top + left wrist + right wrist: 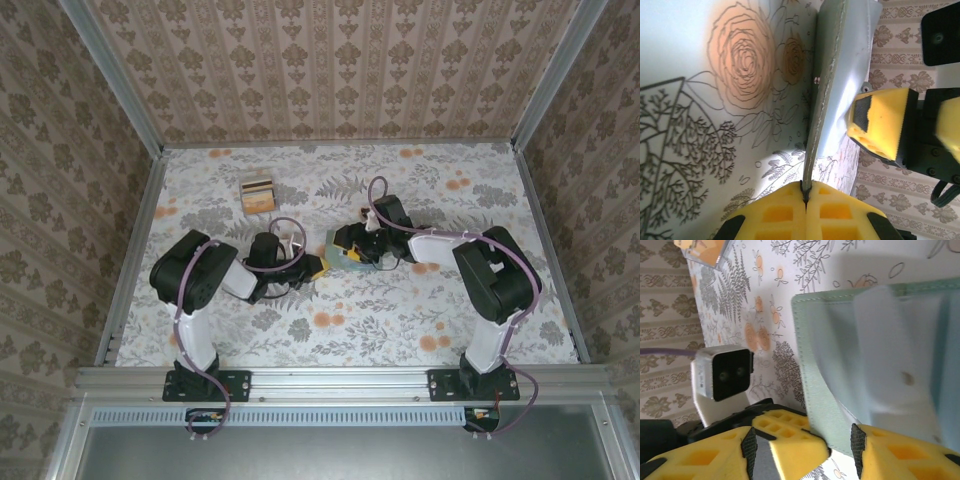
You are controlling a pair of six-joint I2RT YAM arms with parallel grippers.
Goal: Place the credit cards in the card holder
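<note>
Yellow left claw [805,194] at bottom centre clamps the stitched edge of the wallet [832,75] (floppy, we judge; grip there), right claw [840,455] partly open astride it.

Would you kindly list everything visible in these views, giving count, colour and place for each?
credit cards: several, exact count unclear; tan; standing in the clear stand.
clear stand: one; transparent; far side of the table, left of centre, apart from both grippers.
card holder: one; muted green with a paler lining; open at mid-table between the grippers.
table: one; floral cover in white, grey and orange.
walls: three; beige patterned; around the table.
left arm: one; black and white, purple cable; near left.
right arm: one; black and white, purple cable; near right.
left gripper: one; yellow fingers; shut on the card holder's edge.
right gripper: one; yellow fingers; open, beside the card holder.
</note>
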